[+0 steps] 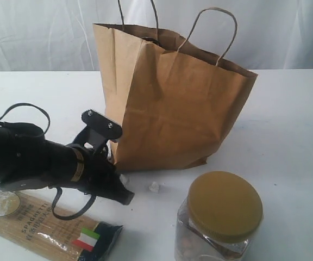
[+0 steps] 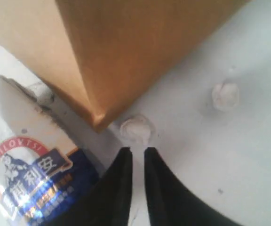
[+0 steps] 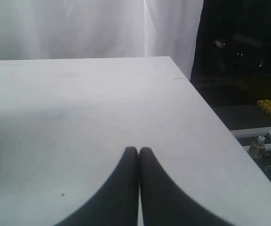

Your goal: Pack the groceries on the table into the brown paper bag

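The tall brown kraft paper bag [image 1: 173, 103] is stood upright, mouth open, on the white counter [image 1: 287, 136] for loading from above. The small white-blue carton [image 2: 27, 174] lies just beside its bottom corner. The left pincer [image 2: 138, 151], slightly parted and empty, is poised nearby, probably for a grasp. The right pincer [image 3: 139, 150] is pressed together, held aside.

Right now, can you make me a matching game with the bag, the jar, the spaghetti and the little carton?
Things:
1 brown paper bag
2 clear jar
3 spaghetti pack
4 small carton

Clues:
A has a mustard lid
B lies flat, shows a striped flag
C stands upright, handles up
D white and blue, beside the bag's bottom corner

Pairs: 1-C, 2-A, 3-B, 4-D
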Robot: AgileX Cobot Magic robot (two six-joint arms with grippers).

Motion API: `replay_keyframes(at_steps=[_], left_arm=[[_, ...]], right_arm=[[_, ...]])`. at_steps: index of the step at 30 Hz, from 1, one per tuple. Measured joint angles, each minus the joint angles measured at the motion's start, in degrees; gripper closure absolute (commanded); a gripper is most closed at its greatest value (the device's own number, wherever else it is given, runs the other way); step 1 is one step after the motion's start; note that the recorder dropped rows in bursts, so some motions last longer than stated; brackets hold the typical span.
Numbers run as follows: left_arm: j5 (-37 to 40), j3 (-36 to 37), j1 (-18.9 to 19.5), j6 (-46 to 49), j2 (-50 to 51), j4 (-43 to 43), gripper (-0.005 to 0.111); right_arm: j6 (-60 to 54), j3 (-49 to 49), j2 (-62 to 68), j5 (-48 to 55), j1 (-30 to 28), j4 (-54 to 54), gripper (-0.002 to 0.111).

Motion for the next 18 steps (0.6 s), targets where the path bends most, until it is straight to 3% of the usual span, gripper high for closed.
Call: replay_keyframes(at_steps=[4, 18], left_arm=[[-4.7, 0.0, 0.7, -0.5, 0.0, -3.8, 0.052], [-6.0, 0.0, 0.7, 2.4, 4.6, -4.8, 0.052]], right_arm=[[0.0, 0.0, 0.0, 0.0, 0.0, 0.0, 0.108], [-1.5, 0.0, 0.0, 0.0, 0.0, -0.1, 0.108]])
